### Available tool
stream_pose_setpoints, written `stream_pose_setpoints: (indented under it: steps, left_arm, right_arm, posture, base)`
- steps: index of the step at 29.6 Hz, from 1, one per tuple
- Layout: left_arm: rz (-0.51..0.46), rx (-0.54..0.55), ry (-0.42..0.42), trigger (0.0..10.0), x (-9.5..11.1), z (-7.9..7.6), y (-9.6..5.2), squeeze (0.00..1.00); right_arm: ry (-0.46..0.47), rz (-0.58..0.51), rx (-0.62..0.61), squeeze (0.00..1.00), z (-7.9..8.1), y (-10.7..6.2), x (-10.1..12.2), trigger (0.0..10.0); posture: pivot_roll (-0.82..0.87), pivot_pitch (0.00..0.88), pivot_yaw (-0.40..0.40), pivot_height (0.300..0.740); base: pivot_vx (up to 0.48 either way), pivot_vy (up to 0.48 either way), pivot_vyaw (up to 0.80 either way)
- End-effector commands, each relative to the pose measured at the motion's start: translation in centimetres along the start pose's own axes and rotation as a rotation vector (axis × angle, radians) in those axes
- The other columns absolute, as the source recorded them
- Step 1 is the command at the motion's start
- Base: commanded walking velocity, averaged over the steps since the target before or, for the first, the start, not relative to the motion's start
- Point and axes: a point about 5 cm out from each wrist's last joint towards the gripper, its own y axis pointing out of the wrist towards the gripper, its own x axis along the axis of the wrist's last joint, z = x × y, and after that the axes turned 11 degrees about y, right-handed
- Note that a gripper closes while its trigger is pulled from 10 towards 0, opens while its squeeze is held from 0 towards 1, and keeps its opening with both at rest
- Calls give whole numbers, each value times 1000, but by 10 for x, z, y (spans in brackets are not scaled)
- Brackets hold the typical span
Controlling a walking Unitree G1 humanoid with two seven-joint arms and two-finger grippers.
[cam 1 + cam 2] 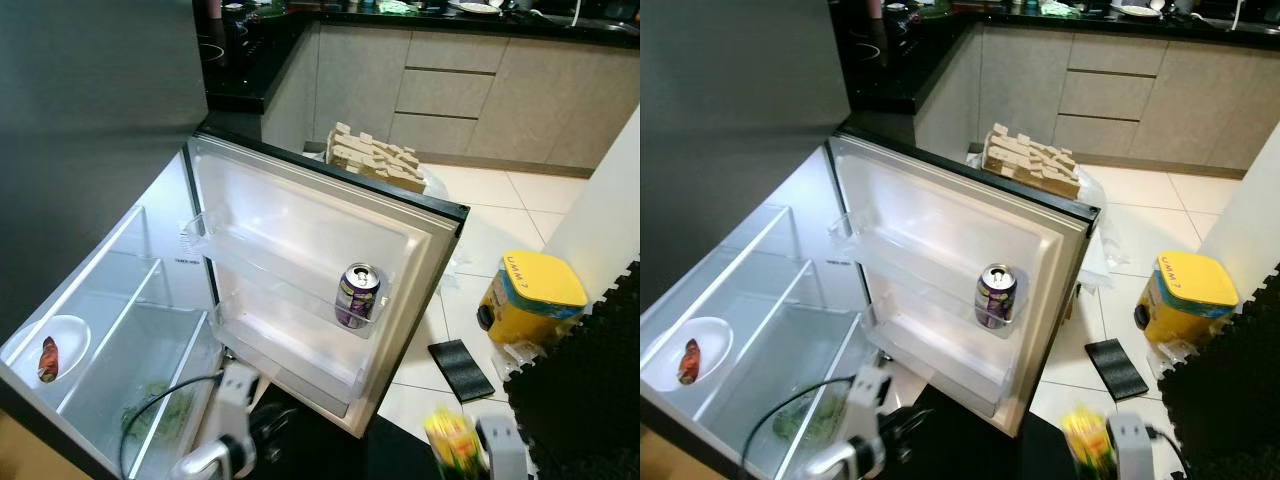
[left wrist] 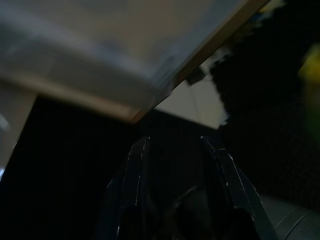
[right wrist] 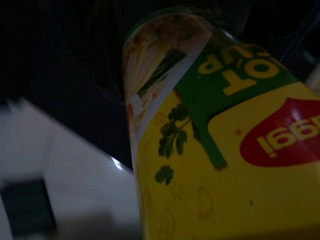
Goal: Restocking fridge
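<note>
The fridge [image 1: 120,230] is stocked only in part, it is judged. A yellow noodle cup [image 3: 225,150] is held in the right gripper [image 1: 470,445], low and short of the open door [image 1: 320,250]; it has yet to be shelved. The left gripper [image 2: 172,165] is seen with fingers parted on nothing, below the door's edge. Already in place are a can [image 1: 358,296] in the door shelf and a white dish [image 1: 60,345] with a red item inside.

Yellow noodle cup [image 3: 220,150] held low, fridge door [image 1: 310,250] open
</note>
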Motion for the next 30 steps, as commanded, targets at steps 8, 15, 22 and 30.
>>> stream_pose_setpoints:
  steps: [8,15,22,30]
  left_arm:
    - [83,114,-55,10000,-23,11,-19,0]
    - [123,146,-66,10000,-33,9,-24,0]
    - [125,153,-69,10000,-34,9,-24,0]
    - [120,157,-67,10000,-32,8,-22,0]
  right_arm:
    - [81,-52,186,0,2,-5,7,10000]
    - [225,-98,792,0,27,-17,31,10000]
    - [160,-41,967,0,42,-20,38,10000]
    - [34,-13,1040,0,61,-16,47,10000]
  posture:
    - [-83,0,-33,740]
    - [-85,0,-36,740]
    - [-85,0,-39,740]
    - [-83,0,-42,740]
  base:
    - [0,0,0]
    - [0,0,0]
    - [0,0,0]
    - [0,0,0]
